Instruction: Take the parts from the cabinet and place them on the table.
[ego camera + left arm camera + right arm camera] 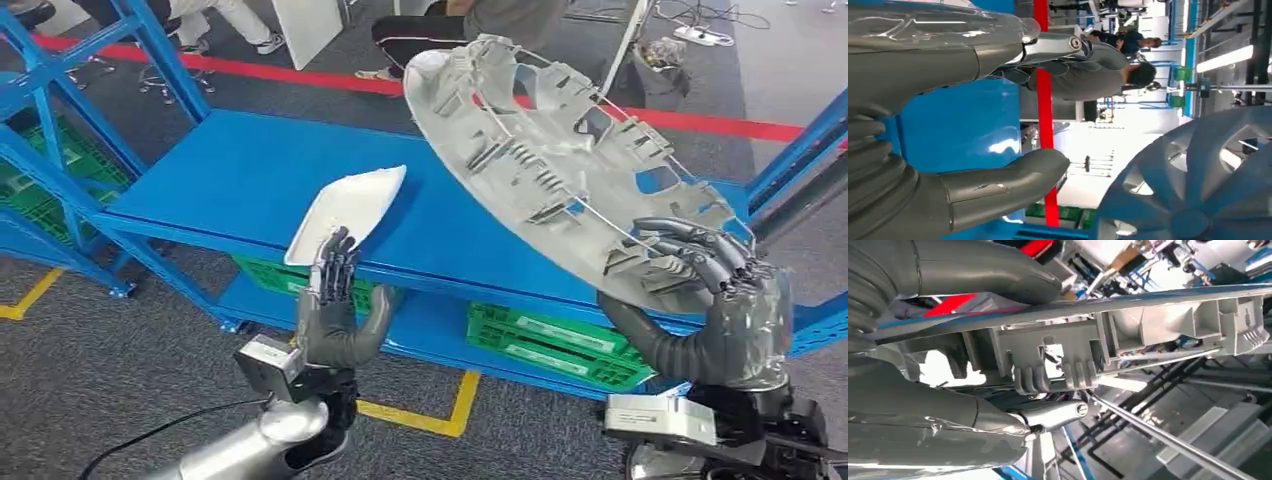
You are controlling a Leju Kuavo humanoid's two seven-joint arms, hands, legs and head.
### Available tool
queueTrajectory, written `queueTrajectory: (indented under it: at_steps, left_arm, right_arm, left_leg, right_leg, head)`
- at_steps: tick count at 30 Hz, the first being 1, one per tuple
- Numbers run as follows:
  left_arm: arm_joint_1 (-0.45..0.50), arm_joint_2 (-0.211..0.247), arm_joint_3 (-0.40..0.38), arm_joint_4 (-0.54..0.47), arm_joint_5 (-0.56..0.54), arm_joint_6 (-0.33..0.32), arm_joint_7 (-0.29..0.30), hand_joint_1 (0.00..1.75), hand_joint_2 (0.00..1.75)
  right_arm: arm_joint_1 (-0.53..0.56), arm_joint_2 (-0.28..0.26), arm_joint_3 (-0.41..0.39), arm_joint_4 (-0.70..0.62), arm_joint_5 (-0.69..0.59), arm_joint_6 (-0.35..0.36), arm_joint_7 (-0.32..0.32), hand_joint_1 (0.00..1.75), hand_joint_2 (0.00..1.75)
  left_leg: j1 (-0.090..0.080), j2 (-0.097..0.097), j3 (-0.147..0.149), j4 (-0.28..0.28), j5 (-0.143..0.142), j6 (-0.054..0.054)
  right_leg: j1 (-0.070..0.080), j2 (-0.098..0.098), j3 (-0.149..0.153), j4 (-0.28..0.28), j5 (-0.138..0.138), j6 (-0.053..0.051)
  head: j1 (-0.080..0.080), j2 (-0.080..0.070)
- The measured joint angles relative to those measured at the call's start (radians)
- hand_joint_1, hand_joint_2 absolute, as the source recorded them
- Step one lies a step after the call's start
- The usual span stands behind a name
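Note:
A large grey wheel cover (560, 160) hangs tilted above the blue shelf (230, 170), ribbed inner side towards me. My right hand (720, 300) grips its near rim, fingers curled over the top and thumb underneath. The right wrist view shows the rim (1098, 345) clamped between the thumb (988, 270) and the fingers (948, 425). A flat white part (350, 205) lies at the shelf's front edge, overhanging it slightly. My left hand (340, 310) stands upright there, its fingertips free in the air in front of the part's near end and its thumb (1003, 185) spread apart. The cover's spoked face (1193, 180) appears in the left wrist view.
The blue rack has slanted posts at left (60, 170) and right (800, 150). Green crates (560, 340) sit on the lower level. Yellow tape (440, 410) marks the floor in front. A person (450, 30) sits behind the red floor line (300, 75).

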Motion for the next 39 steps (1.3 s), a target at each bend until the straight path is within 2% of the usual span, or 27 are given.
queueTrajectory:
  at_steps: [1, 3, 8, 9, 10, 11, 12, 14, 15, 16, 18, 19, 20, 21, 24, 25, 26, 27, 29, 30, 31, 32, 33, 34, 35, 36, 39]
  left_arm:
    - [0.000, 0.000, 0.000, 0.000, 0.000, -0.003, 0.000, 0.00, 1.75]
    - [-0.001, -0.002, 0.000, 0.000, 0.000, -0.006, 0.000, 0.00, 1.75]
    - [-0.001, -0.002, 0.000, 0.000, 0.000, -0.006, 0.000, 0.00, 1.75]
    - [-0.001, -0.003, 0.000, 0.000, 0.000, -0.006, 0.000, 0.00, 1.75]
    - [-0.007, -0.004, 0.000, 0.000, 0.000, -0.008, 0.001, 0.00, 1.75]
    - [-0.012, -0.003, 0.000, 0.000, 0.000, -0.008, 0.001, 0.00, 1.75]
    - [-0.017, -0.003, 0.000, 0.000, 0.000, -0.008, 0.001, 0.00, 1.75]
    - [-0.015, -0.004, 0.000, 0.000, 0.001, -0.008, 0.001, 0.00, 1.75]
    - [-0.014, -0.004, 0.000, 0.001, 0.003, -0.010, 0.001, 0.00, 1.75]
    - [-0.014, -0.004, 0.000, 0.002, 0.005, -0.012, 0.001, 0.00, 1.75]
    - [-0.015, -0.004, 0.000, 0.002, 0.008, -0.015, 0.001, 0.00, 1.75]
    - [-0.016, -0.004, 0.000, 0.002, 0.008, -0.016, 0.001, 0.00, 1.75]
    - [-0.019, -0.004, 0.000, 0.002, 0.008, -0.017, 0.001, 0.00, 1.75]
    - [-0.020, -0.005, 0.000, 0.002, 0.008, -0.017, 0.001, 0.00, 1.75]
    - [-0.022, -0.005, 0.000, 0.002, 0.011, -0.017, 0.000, 0.00, 1.75]
    - [-0.020, -0.006, 0.000, 0.002, 0.013, -0.016, -0.001, 0.00, 1.75]
    - [-0.023, -0.007, 0.000, 0.002, 0.012, -0.016, -0.001, 0.00, 1.75]
    - [-0.026, -0.008, 0.000, 0.003, 0.014, -0.014, -0.002, 0.00, 1.75]
    - [-0.025, -0.011, 0.000, 0.003, 0.015, -0.010, -0.002, 0.00, 1.75]
    - [-0.023, -0.012, 0.000, 0.003, 0.016, -0.007, -0.002, 0.00, 1.75]
    - [-0.022, -0.012, 0.000, 0.004, 0.017, -0.005, -0.003, 0.00, 1.75]
    - [-0.022, -0.012, 0.000, 0.004, 0.018, -0.005, -0.003, 0.00, 1.75]
    - [-0.022, -0.013, 0.000, 0.004, 0.018, -0.005, -0.003, 0.00, 1.75]
    - [-0.022, -0.013, 0.000, 0.004, 0.018, -0.005, -0.003, 0.00, 1.75]
    - [-0.022, -0.013, 0.000, 0.004, 0.018, -0.004, -0.003, 0.00, 1.75]
    - [-0.025, -0.013, 0.000, 0.005, 0.019, -0.002, -0.003, 0.00, 1.75]
    - [-0.017, -0.013, 0.000, 0.005, 0.018, 0.001, -0.003, 0.00, 1.75]
  right_arm:
    - [0.002, -0.001, 0.000, 0.002, -0.002, 0.000, 0.002, 1.75, 1.75]
    - [0.003, -0.003, 0.000, 0.003, -0.005, 0.000, 0.005, 1.75, 1.75]
    - [0.003, -0.003, 0.000, 0.003, -0.005, 0.000, 0.005, 1.75, 1.75]
    - [0.006, -0.006, 0.001, 0.006, -0.008, 0.001, 0.006, 1.75, 1.75]
    - [0.014, -0.006, 0.002, 0.010, -0.010, 0.003, 0.005, 1.75, 1.75]
    - [0.015, -0.006, 0.002, 0.011, -0.012, 0.003, 0.006, 1.75, 1.75]
    - [0.015, -0.006, 0.001, 0.011, -0.015, 0.003, 0.006, 1.75, 1.75]
    - [0.018, -0.006, 0.002, 0.011, -0.020, 0.003, 0.005, 1.75, 1.75]
    - [0.018, -0.006, 0.002, 0.011, -0.024, 0.002, 0.003, 1.75, 1.75]
    - [0.018, -0.006, 0.002, 0.012, -0.026, 0.002, 0.002, 1.75, 1.75]
    - [0.018, -0.006, 0.002, 0.013, -0.031, 0.001, 0.002, 1.75, 1.75]
    - [0.018, -0.006, 0.002, 0.013, -0.032, 0.001, 0.002, 1.75, 1.75]
    - [0.019, -0.006, 0.002, 0.014, -0.032, 0.000, 0.002, 1.75, 1.75]
    - [0.019, -0.006, 0.002, 0.014, -0.032, 0.000, 0.000, 1.75, 1.75]
    - [0.020, -0.007, 0.004, 0.017, -0.037, -0.001, -0.007, 1.75, 1.75]
    - [0.021, -0.007, 0.004, 0.017, -0.038, -0.001, -0.008, 1.75, 1.75]
    - [0.021, -0.007, 0.005, 0.019, -0.040, -0.001, -0.010, 1.75, 1.75]
    - [0.021, -0.007, 0.006, 0.019, -0.042, -0.001, -0.015, 1.75, 1.75]
    - [0.026, -0.008, 0.008, 0.022, -0.053, 0.000, -0.024, 1.75, 1.75]
    - [0.027, -0.008, 0.008, 0.024, -0.058, 0.000, -0.027, 1.75, 1.75]
    - [0.027, -0.008, 0.010, 0.026, -0.060, 0.000, -0.029, 1.75, 1.75]
    - [0.027, -0.009, 0.010, 0.028, -0.061, 0.000, -0.029, 1.75, 1.75]
    - [0.027, -0.009, 0.010, 0.028, -0.064, 0.000, -0.029, 1.75, 1.75]
    - [0.027, -0.009, 0.010, 0.029, -0.064, 0.000, -0.029, 1.75, 1.75]
    - [0.028, -0.009, 0.010, 0.030, -0.068, 0.001, -0.030, 1.75, 1.75]
    - [0.028, -0.010, 0.012, 0.032, -0.074, 0.001, -0.032, 1.75, 1.75]
    - [0.026, -0.010, 0.014, 0.034, -0.085, 0.002, -0.035, 1.75, 1.75]
  left_leg:
    - [0.003, -0.011, 0.003, 0.002, -0.003, -0.004]
    - [0.011, -0.032, 0.009, 0.011, -0.011, -0.017]
    - [0.012, -0.034, 0.009, 0.012, -0.013, -0.019]
    - [0.016, -0.050, 0.007, 0.022, -0.023, -0.033]
    - [0.021, -0.091, -0.024, 0.030, -0.010, -0.061]
    - [0.014, -0.013, -0.054, 0.093, -0.042, -0.069]
    - [0.013, 0.015, -0.099, 0.176, -0.078, -0.070]
    - [0.012, 0.029, -0.190, 0.338, -0.134, -0.068]
    - [0.011, 0.029, -0.217, 0.380, -0.137, -0.065]
    - [0.009, 0.029, -0.213, 0.365, -0.115, -0.058]
    - [-0.005, 0.038, -0.138, 0.211, -0.030, -0.035]
    - [-0.018, 0.065, -0.081, 0.105, 0.011, -0.015]
    - [-0.034, 0.114, -0.060, 0.057, 0.001, 0.005]
    - [-0.034, 0.109, -0.058, 0.053, 0.007, 0.001]
    - [-0.038, 0.069, -0.057, 0.042, 0.011, 0.005]
    - [-0.017, 0.059, -0.039, 0.022, 0.019, 0.004]
    - [-0.019, 0.051, -0.032, 0.014, 0.021, 0.004]
    - [-0.016, 0.043, -0.031, 0.015, 0.022, 0.008]
    - [-0.015, 0.018, -0.032, 0.015, 0.021, 0.008]
    - [-0.015, 0.004, -0.031, 0.016, 0.021, 0.007]
    - [-0.013, -0.011, -0.030, 0.016, 0.020, 0.006]
    - [-0.010, -0.026, -0.028, 0.018, 0.018, 0.004]
    - [-0.005, -0.042, -0.026, 0.022, 0.015, -0.002]
    - [0.001, -0.058, -0.025, 0.030, 0.010, -0.009]
    - [0.004, -0.069, -0.029, 0.037, 0.005, -0.018]
    - [0.001, -0.085, -0.043, 0.052, 0.006, -0.025]
    - [0.009, -0.121, -0.058, 0.042, 0.022, -0.047]
  right_leg:
    - [-0.003, 0.000, 0.008, -0.031, 0.032, 0.001]
    - [-0.011, 0.007, 0.069, -0.177, 0.127, 0.006]
    - [-0.012, 0.010, 0.076, -0.196, 0.137, 0.007]
    - [-0.025, 0.076, 0.118, -0.288, 0.151, 0.020]
    - [-0.014, 0.079, 0.120, -0.286, 0.140, -0.003]
    - [-0.018, 0.039, 0.133, -0.294, 0.139, -0.028]
    - [-0.012, 0.024, 0.132, -0.294, 0.138, -0.036]
    - [-0.001, -0.004, 0.132, -0.294, 0.135, -0.045]
    - [0.005, -0.019, 0.133, -0.294, 0.133, -0.048]
    - [0.010, -0.032, 0.136, -0.294, 0.132, -0.050]
    - [0.021, -0.055, 0.143, -0.295, 0.127, -0.056]
    - [0.026, -0.067, 0.149, -0.296, 0.123, -0.058]
    - [0.028, -0.075, 0.151, -0.296, 0.121, -0.057]
    - [0.032, -0.082, 0.149, -0.297, 0.119, -0.053]
    - [0.030, -0.113, 0.163, -0.305, 0.114, -0.044]
    - [0.030, -0.101, 0.156, -0.304, 0.104, -0.037]
    - [0.027, -0.054, 0.152, -0.278, 0.086, -0.032]
    - [0.024, -0.023, 0.124, -0.213, 0.053, -0.030]
    - [0.019, -0.006, 0.033, -0.031, -0.019, -0.022]
    - [0.016, -0.006, 0.005, 0.020, -0.027, -0.018]
    - [0.012, -0.006, 0.000, 0.017, -0.006, -0.015]
    - [0.008, -0.005, 0.018, -0.033, 0.034, -0.011]
    - [0.003, 0.001, 0.058, -0.120, 0.089, -0.005]
    - [-0.005, 0.022, 0.103, -0.224, 0.144, 0.001]
    - [-0.014, 0.076, 0.127, -0.269, 0.137, 0.008]
    - [-0.015, 0.109, 0.137, -0.295, 0.129, 0.003]
    - [-0.003, 0.075, 0.136, -0.284, 0.130, -0.016]
  head:
    - [0.000, 0.000]
    - [0.000, 0.000]
    - [0.001, 0.000]
    - [0.004, 0.000]
    - [0.004, 0.000]
    - [-0.011, 0.000]
    - [-0.018, 0.000]
    - [-0.021, 0.000]
    - [-0.023, 0.000]
    - [-0.025, 0.000]
    - [-0.030, 0.000]
    - [-0.032, 0.000]
    - [-0.028, 0.000]
    - [-0.019, 0.000]
    - [-0.024, 0.000]
    - [-0.024, 0.000]
    - [-0.020, 0.000]
    - [-0.013, 0.000]
    - [-0.005, 0.000]
    - [-0.005, 0.000]
    - [-0.006, 0.000]
    - [-0.005, 0.000]
    - [-0.005, 0.000]
    - [-0.004, 0.000]
    - [-0.005, 0.000]
    - [0.007, 0.000]
    - [0.002, 0.000]
